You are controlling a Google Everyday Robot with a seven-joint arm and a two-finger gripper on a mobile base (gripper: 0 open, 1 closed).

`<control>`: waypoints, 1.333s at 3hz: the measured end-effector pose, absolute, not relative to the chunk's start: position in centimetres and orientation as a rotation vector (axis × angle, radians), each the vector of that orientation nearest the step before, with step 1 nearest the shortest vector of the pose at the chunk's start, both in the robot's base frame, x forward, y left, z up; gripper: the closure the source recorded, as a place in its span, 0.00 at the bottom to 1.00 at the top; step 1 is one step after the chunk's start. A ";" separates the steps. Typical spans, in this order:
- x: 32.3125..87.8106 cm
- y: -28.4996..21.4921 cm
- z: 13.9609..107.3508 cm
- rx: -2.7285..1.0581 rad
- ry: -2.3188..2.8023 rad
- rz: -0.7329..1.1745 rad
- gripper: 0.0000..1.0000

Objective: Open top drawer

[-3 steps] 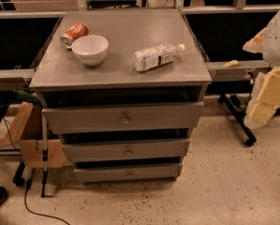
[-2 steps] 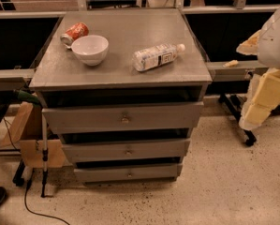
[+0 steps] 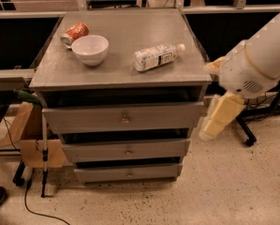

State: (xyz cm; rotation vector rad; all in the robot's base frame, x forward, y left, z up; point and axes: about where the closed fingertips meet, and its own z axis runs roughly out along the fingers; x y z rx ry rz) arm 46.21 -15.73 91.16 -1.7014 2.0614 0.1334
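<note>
The top drawer (image 3: 83,118) is the widest of three grey drawer fronts in a grey cabinet, with a small brass knob (image 3: 125,119) at its centre. A dark gap shows between it and the cabinet top. My gripper (image 3: 210,131) hangs on the white and cream arm (image 3: 259,60) just right of the cabinet, level with the top drawer's right end. It points down and left and holds nothing that I can see. It is apart from the knob.
On the cabinet top (image 3: 125,36) lie a white bowl (image 3: 90,48), a tipped red can (image 3: 75,32) and a plastic bottle (image 3: 157,56) on its side. A cardboard box (image 3: 29,139) and a cane (image 3: 44,158) stand left of the cabinet. A chair base (image 3: 246,137) is behind the arm.
The arm has swung left toward the cabinet's right side, and the gripper has come lower and nearer the top drawer. The drawers have not moved.
</note>
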 end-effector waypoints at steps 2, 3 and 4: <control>51.0 -11.1 87.1 -1.583 1.999 0.162 0.00; 51.0 -11.1 87.1 -1.583 1.999 0.161 0.00; 51.5 -10.5 86.3 -1.600 2.008 0.125 0.00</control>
